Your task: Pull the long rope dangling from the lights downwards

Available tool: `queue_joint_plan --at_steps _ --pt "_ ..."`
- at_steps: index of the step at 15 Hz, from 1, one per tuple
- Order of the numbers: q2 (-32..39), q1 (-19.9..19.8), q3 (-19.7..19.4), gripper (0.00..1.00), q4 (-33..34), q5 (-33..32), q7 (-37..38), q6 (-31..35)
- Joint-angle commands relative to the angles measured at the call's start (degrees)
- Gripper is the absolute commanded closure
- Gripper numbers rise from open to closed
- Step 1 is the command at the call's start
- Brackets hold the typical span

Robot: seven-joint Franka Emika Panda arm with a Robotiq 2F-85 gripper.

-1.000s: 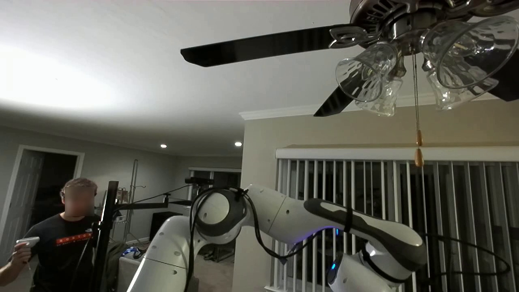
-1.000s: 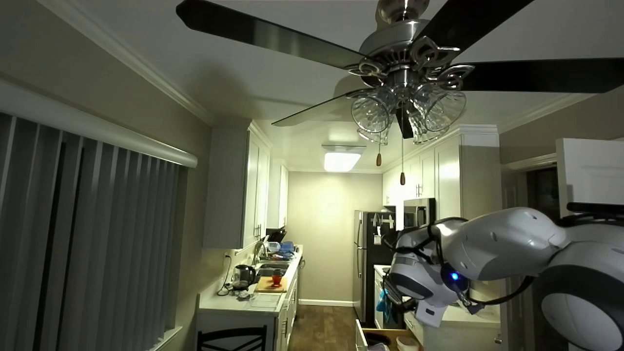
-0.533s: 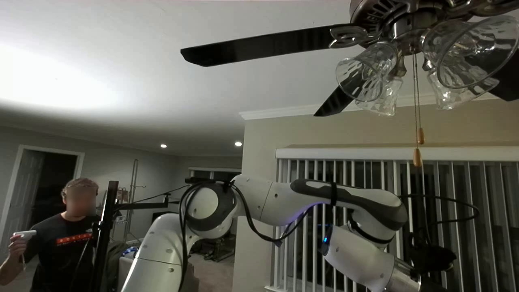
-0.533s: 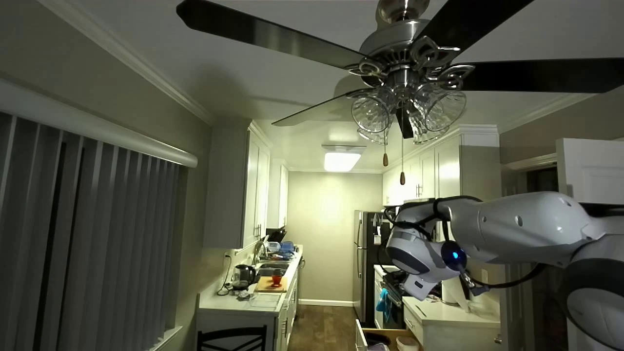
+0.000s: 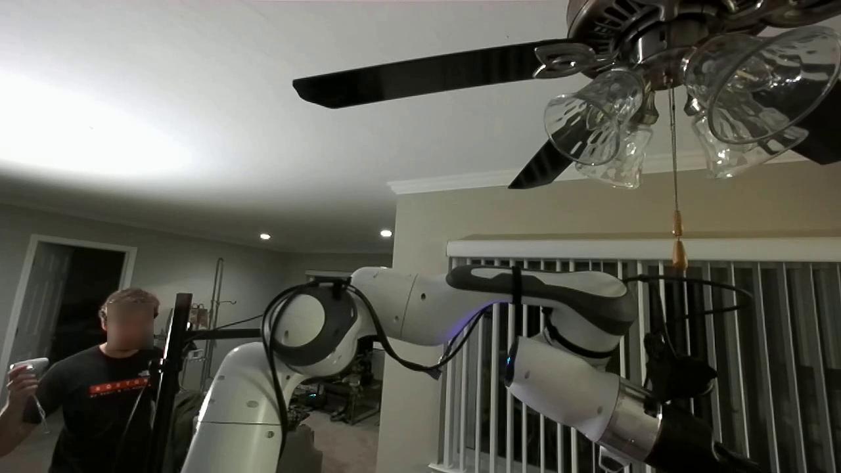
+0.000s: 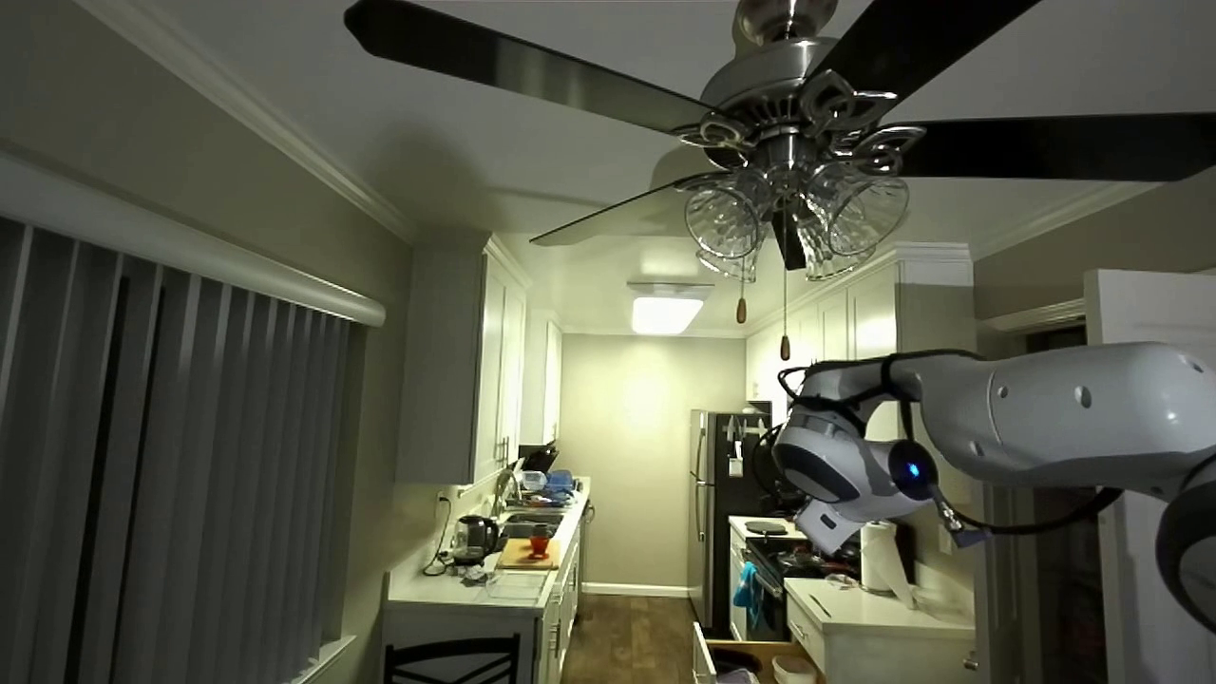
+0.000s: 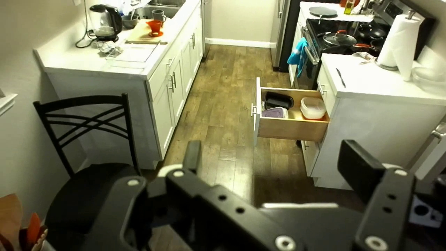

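The long rope (image 5: 679, 254) is a thin cord with an amber-brown knob, hanging below the lights (image 5: 594, 118). In an exterior view the rope (image 6: 785, 348) hangs lower than a second, shorter pull cord (image 6: 741, 310). The lights (image 6: 727, 218) are clear ruffled glass shades under the fan hub. My gripper (image 7: 275, 162) is open in the wrist view, its black fingers wide apart with nothing between them. In an exterior view the gripper (image 5: 716, 453) is below the knobs, apart from them, partly cut off by the bottom edge. The wrist view shows neither rope nor lights.
Dark fan blades (image 5: 420, 73) spread around the lights. Window blinds (image 5: 512, 368) stand behind the arm. A black cable loop (image 5: 709, 295) sticks out near the wrist, below the knobs in that view. An open drawer (image 7: 292, 129) and a black chair (image 7: 83, 101) are low down. A person (image 5: 108, 381) stands at the side.
The arm has risen and drawn back, leftward in one exterior view and rightward in another. The wrist and gripper body have come into view. The shorter cord swings slightly.
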Motion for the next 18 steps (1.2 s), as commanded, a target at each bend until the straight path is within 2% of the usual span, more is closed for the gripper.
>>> queue_joint_plan --at_steps 1,4,7,11,15,18 --pt "-2.0 10.7 -10.2 0.00 -2.3 1.1 -2.1 -3.3" --pt "0.6 17.5 -17.8 0.00 -4.4 2.7 -2.7 -8.9" --pt "2.9 23.4 -24.0 0.00 -7.3 1.7 0.0 -13.8" --pt "8.7 29.1 -31.7 0.00 -11.6 3.3 1.5 -19.4" --pt "12.9 34.7 -38.1 0.00 -15.4 3.2 0.9 -23.4" --pt "16.0 36.6 -40.2 0.00 -18.2 2.5 2.0 -26.0"
